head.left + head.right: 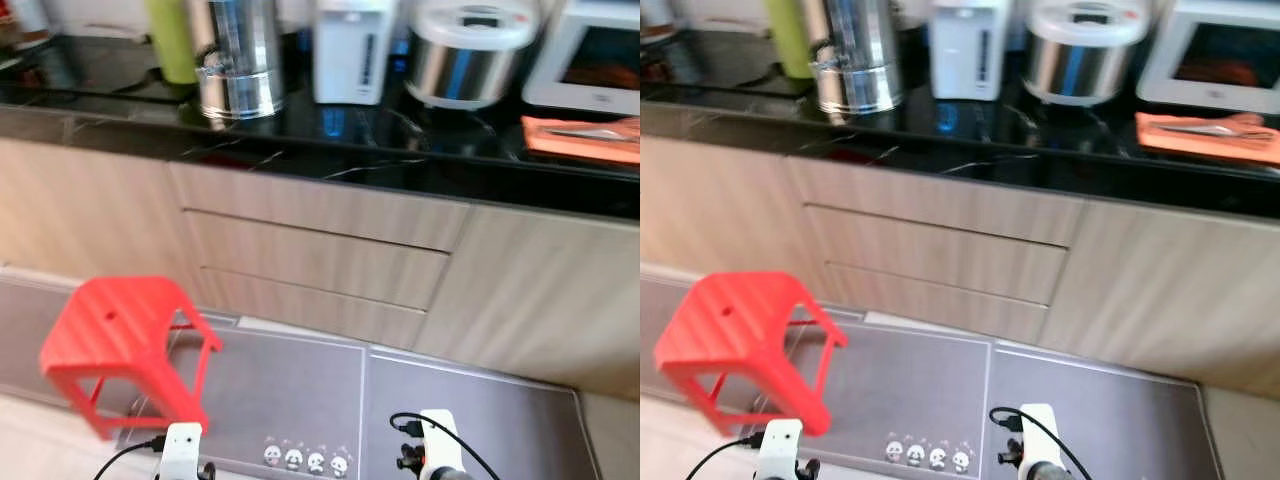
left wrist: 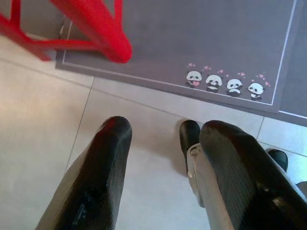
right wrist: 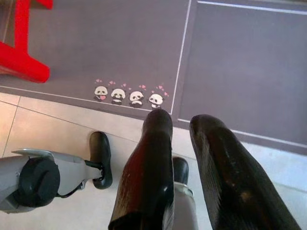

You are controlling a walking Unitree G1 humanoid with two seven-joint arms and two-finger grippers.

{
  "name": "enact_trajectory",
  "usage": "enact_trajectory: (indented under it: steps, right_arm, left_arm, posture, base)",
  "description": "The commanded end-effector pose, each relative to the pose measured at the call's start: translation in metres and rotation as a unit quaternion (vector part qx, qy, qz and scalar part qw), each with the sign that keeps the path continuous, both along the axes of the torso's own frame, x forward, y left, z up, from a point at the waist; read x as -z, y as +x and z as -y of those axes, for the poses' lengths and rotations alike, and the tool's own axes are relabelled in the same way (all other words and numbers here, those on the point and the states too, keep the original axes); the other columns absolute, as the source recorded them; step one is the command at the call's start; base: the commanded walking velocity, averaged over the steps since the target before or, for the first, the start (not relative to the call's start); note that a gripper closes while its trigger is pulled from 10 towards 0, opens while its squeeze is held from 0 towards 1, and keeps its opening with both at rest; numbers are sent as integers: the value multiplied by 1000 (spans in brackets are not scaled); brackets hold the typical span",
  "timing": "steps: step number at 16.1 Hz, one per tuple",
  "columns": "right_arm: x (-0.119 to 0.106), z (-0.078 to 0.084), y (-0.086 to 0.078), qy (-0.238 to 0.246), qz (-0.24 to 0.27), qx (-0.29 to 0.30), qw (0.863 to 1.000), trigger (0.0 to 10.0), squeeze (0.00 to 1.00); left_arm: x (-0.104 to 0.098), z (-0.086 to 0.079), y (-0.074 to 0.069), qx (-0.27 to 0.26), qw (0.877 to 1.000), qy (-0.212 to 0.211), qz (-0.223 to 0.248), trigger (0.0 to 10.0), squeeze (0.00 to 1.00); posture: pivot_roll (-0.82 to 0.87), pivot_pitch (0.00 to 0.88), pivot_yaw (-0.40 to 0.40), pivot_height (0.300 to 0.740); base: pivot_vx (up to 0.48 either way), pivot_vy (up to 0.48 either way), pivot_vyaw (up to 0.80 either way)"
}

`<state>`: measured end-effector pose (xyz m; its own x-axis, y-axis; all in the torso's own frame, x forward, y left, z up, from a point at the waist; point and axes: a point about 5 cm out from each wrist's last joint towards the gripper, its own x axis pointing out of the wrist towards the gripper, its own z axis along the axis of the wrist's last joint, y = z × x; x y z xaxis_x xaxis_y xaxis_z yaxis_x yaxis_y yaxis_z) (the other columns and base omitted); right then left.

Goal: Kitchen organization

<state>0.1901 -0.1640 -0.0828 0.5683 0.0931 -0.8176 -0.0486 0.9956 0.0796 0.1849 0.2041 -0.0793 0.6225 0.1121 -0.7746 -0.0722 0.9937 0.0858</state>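
A long glossy black stone surface [image 1: 420, 160] runs across the top of the head views, above pale wood-grain cabinet fronts with three shallow drawers [image 1: 320, 265]. On the floor before the cabinets lie grey rectangular mats with thin pale borders [image 1: 290, 400], set side by side; the left one carries a row of four small panda prints [image 2: 224, 84] at its near edge, where the mat meets light beige floor tiles [image 2: 43, 124].

A bright red plastic stool [image 1: 125, 345] stands at the left, its legs partly on the mat. Along the surface, from left to right, stand a lime-green cylindrical bottle [image 1: 172, 40], a tall shiny steel urn with a side handle [image 1: 238, 60], a white boxy water dispenser [image 1: 352, 50], a round silver rice cooker with a white lid [image 1: 470, 55] and a white countertop oven with a dark window [image 1: 590, 55]. In front of the oven lies an orange flat cloth or board [image 1: 582, 138] with something thin on it, too blurred to name.

Both arms hang low over the tiles. The left pincer [image 2: 165, 143] has its black fingers spread well apart, holding nothing. The right pincer [image 3: 181, 132] has its fingers slightly apart, also empty.
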Motion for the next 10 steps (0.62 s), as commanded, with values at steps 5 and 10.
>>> enact_trajectory:
  steps: [5, 10]
  right_arm:
    - [-3, -7, 8, 1, 6, -13, 1000, 10000, 0]
    - [-4, -13, 8, -3, 11, -32, 999, 10000, 0]
  left_arm:
    - [2, -4, -7, -5, 1000, 6, -7, 10000, 0]
    - [1, -5, -5, 19, 999, 29, -9, 10000, 0]
  posture:
    - [-19, 0, 14, 740]
    - [-13, 0, 16, 740]
  base:
    - [0, 0, -654]
    - [0, -167, 0]
